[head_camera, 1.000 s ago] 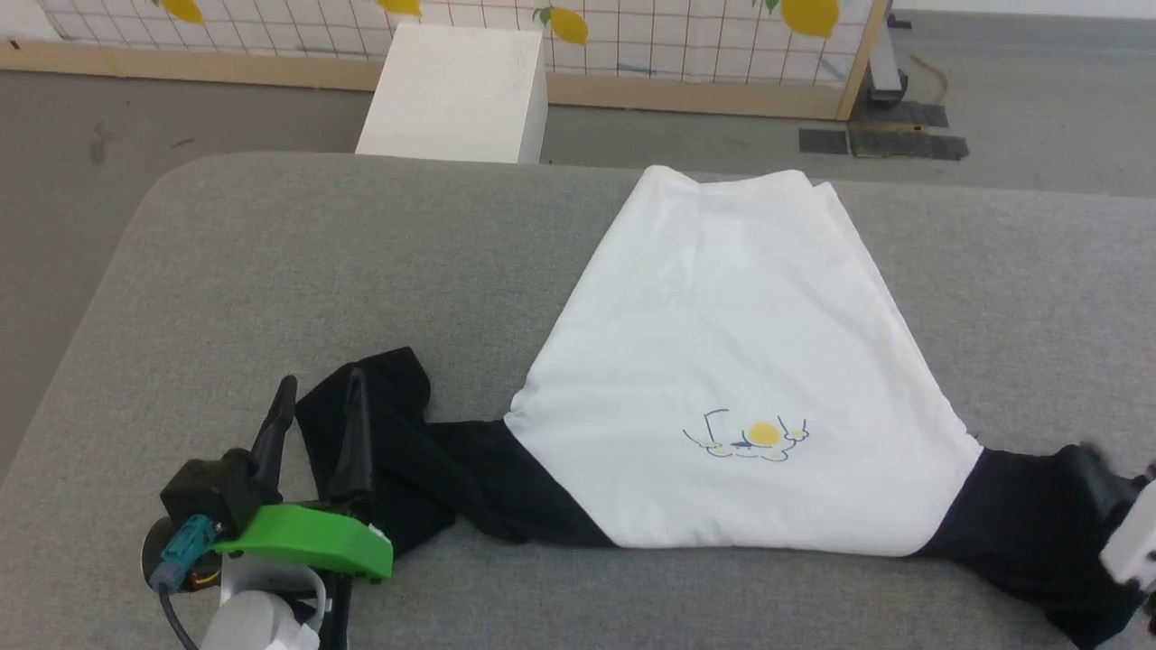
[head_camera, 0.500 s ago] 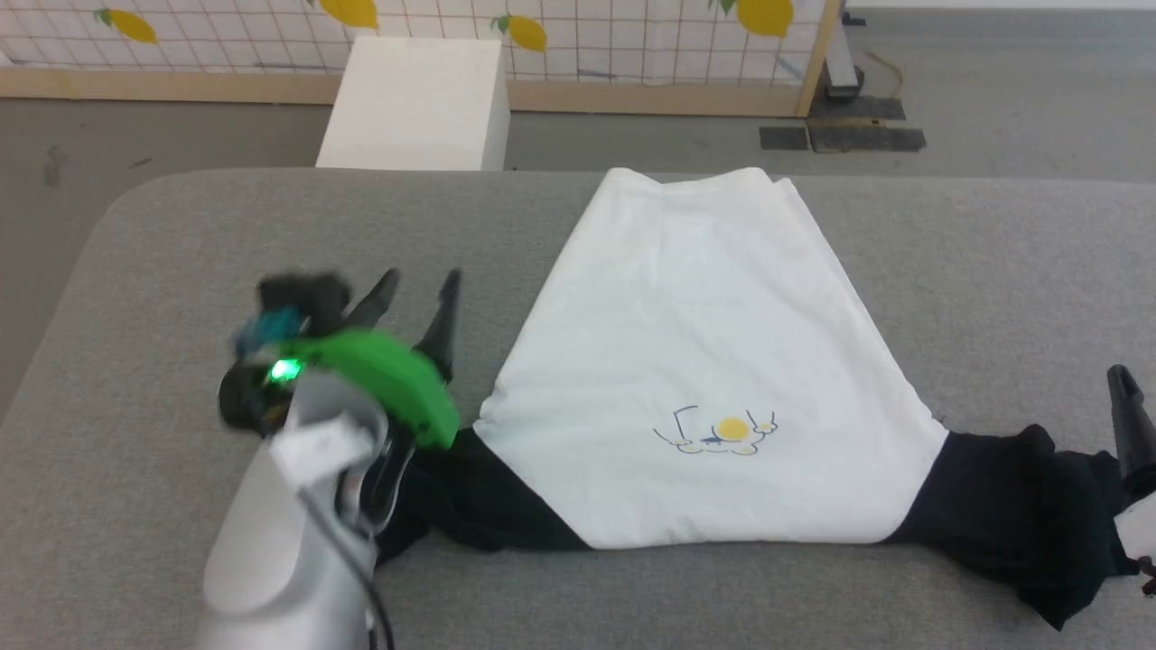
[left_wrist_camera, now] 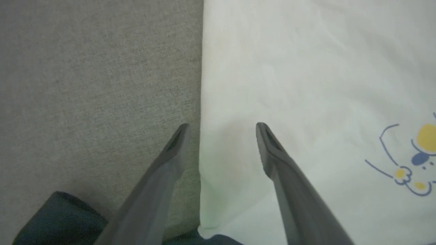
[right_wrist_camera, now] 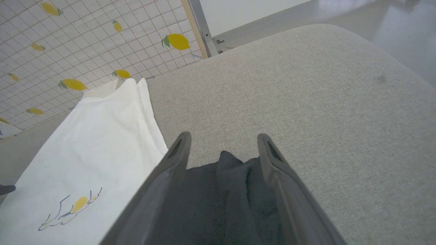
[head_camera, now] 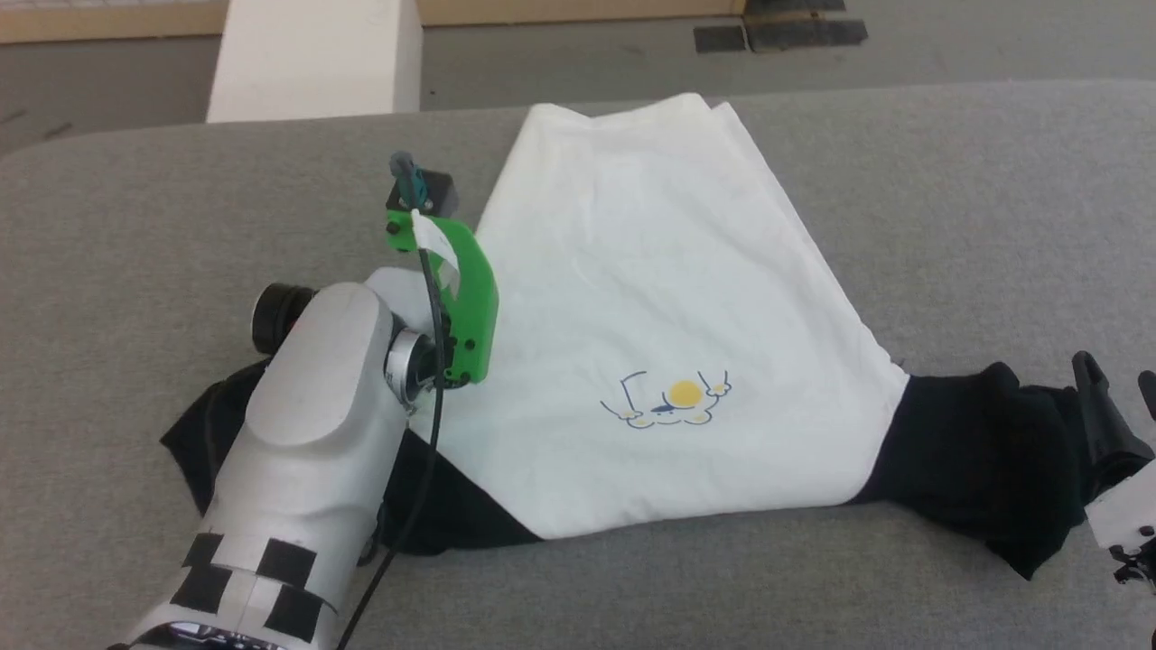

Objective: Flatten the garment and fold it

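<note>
Beneath left end effector (left_wrist_camera: 222,125), garment (left_wrist_camera: 306,68) edge, right end effector (right_wrist_camera: 223,135) over sleeve (right_wrist_camera: 221,194)

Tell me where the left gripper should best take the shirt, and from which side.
Probably the straight white side edge of the shirt, from above. It lies flat on the grey pad, and the open left gripper straddles it: one finger over pad, one over cloth.
</note>
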{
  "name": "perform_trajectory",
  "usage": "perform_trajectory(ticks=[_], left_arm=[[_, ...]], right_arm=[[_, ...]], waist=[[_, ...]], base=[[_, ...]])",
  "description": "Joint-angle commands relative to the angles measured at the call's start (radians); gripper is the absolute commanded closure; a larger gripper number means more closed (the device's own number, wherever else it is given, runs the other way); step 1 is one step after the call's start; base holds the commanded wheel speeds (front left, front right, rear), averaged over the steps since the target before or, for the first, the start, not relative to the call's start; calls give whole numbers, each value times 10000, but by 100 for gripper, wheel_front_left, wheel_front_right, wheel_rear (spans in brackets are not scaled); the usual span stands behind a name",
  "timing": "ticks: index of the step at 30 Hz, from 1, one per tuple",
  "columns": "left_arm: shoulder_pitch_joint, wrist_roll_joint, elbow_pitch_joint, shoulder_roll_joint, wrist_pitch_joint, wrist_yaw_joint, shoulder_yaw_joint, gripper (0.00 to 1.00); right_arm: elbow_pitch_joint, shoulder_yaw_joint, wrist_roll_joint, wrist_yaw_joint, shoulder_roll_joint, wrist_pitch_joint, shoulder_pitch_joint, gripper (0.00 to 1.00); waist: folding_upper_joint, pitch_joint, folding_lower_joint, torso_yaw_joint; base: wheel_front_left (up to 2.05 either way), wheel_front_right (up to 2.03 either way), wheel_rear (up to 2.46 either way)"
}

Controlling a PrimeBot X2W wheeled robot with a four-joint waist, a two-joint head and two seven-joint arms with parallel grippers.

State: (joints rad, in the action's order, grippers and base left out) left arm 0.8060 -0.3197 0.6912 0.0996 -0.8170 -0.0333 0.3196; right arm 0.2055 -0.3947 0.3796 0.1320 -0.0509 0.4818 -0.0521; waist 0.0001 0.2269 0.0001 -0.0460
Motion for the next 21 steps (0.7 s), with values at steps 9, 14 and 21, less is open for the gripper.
perform_trajectory(ticks=[9, 14, 21], left_arm=[[-216, -159, 1127, -30, -594, -136, 239, 100], [-28, -428, 1011, -28, 283, -7, -91, 100], [893, -769, 674, 213, 3399, 1073, -1418, 100]], right_arm=[[45, -133, 32, -13, 6, -155, -190, 0], [115, -121, -49, -13, 6, -135, -238, 0], [158, 169, -46, -13, 6, -113, -440, 0]], waist=[[-1, 661, -1, -483], [-1, 769, -1, -407], [-1, 1078, -1, -511]], base=[[0, 0, 0], [0, 0, 0], [0, 0, 0]])
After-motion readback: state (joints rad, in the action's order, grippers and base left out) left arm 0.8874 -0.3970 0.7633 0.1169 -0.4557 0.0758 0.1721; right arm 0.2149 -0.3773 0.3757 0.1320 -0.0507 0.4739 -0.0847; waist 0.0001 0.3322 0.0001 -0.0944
